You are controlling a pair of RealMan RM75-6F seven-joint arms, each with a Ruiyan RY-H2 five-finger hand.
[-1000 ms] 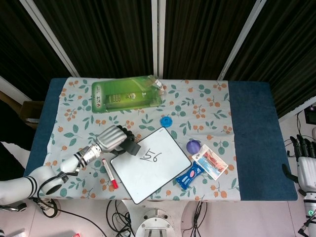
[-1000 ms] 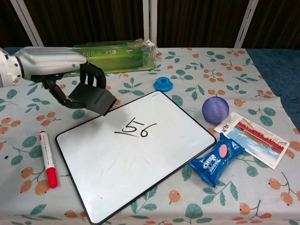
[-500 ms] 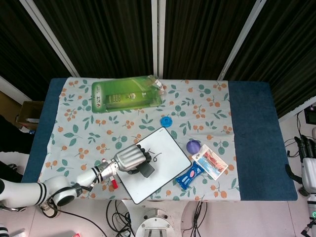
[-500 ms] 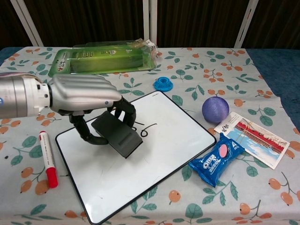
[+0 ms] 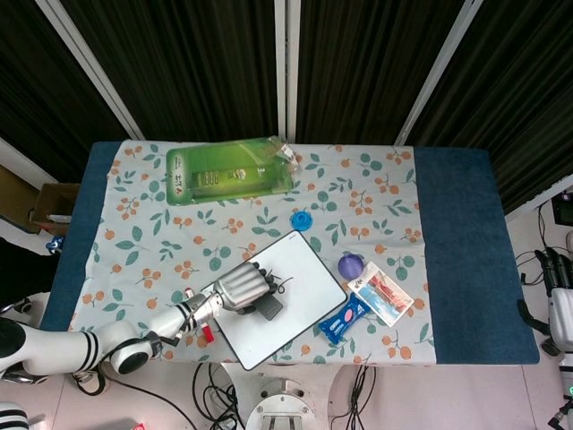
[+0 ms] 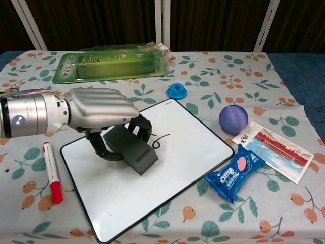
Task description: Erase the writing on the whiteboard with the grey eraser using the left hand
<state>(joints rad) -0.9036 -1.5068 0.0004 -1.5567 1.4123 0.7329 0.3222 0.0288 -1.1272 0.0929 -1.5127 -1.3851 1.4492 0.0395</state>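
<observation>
My left hand [image 6: 101, 109] grips the dark grey eraser [image 6: 133, 151] and presses it onto the whiteboard [image 6: 193, 147], over the left part of the writing. From above, the left hand [image 5: 240, 288] and eraser [image 5: 267, 309] sit on the middle of the whiteboard [image 5: 309, 278]. Only the last black stroke of the writing [image 6: 160, 141] shows beside the eraser; the other strokes are hidden under hand and eraser. My right hand [image 5: 560, 291] hangs off the table's right side, its fingers cut by the frame edge.
A red marker [image 6: 52, 173] lies left of the board. A blue cap [image 6: 176, 91] lies just behind it. A purple ball [image 6: 233, 118], a blue snack pack [image 6: 235, 172] and a printed packet [image 6: 274, 149] lie to the right. A green package [image 6: 109, 65] sits at the back.
The left hand carried the eraser from the board's upper-left corner onto the writing, covering most of the strokes, then shifted slightly right. The right hand stayed put.
</observation>
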